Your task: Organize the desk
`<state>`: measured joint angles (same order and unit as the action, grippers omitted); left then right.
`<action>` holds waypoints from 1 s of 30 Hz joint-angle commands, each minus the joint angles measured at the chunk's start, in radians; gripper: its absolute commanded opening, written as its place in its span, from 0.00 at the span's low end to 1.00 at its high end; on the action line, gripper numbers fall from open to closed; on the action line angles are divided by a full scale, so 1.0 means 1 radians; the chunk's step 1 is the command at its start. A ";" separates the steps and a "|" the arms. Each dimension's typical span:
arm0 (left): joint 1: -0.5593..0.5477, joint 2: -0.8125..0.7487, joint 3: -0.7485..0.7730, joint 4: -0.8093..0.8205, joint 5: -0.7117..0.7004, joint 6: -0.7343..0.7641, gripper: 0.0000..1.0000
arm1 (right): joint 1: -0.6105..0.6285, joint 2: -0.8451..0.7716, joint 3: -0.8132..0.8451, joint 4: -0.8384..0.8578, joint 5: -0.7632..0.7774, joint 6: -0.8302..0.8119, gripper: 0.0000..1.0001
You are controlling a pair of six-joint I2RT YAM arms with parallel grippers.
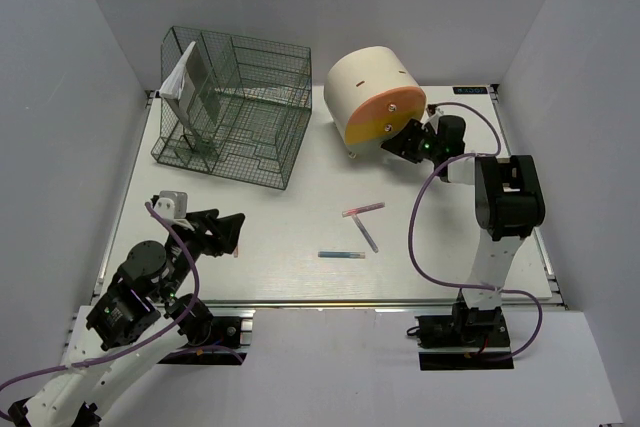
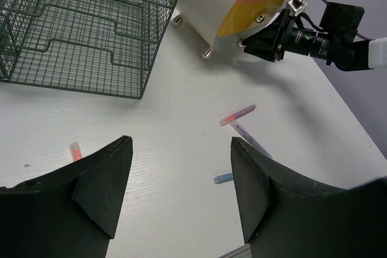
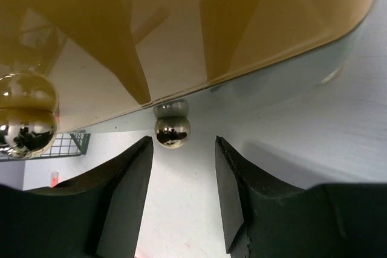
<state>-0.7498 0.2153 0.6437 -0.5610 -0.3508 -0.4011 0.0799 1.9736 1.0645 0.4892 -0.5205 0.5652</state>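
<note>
The green wire rack [image 1: 235,107] stands at the far left of the white surface [image 1: 300,217]. A white folded sheet [image 1: 180,75] leans at the rack's left corner, inside or outside I cannot tell. Just right of the rack sits the cream drawer unit [image 1: 370,82], its contents hidden. The surface is flat, with a silver rail [image 1: 330,302] along the edge opposite the rack. A pink pen [image 1: 363,210], a clear pen [image 1: 368,236] and a blue pen [image 1: 342,254] lie loose on the rail side, right of the rack. The left claw [image 2: 181,149] hangs open and empty in front of the rack. The right claw [image 3: 183,146], past the rack's right side, stands open astride a silver knob [image 3: 172,131].

White desk [image 1: 300,217] with wire rack [image 1: 235,107], drawer unit [image 1: 375,92], pens [image 1: 342,254]
</note>
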 commanded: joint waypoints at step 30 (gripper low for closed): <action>0.003 0.004 -0.007 0.004 -0.002 -0.005 0.76 | 0.000 -0.160 -0.235 0.190 0.008 0.036 0.25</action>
<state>-0.7498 0.2310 0.6434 -0.5610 -0.3515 -0.4015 0.0856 1.8637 0.8577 0.6529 -0.4995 0.6331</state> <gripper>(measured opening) 0.756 0.307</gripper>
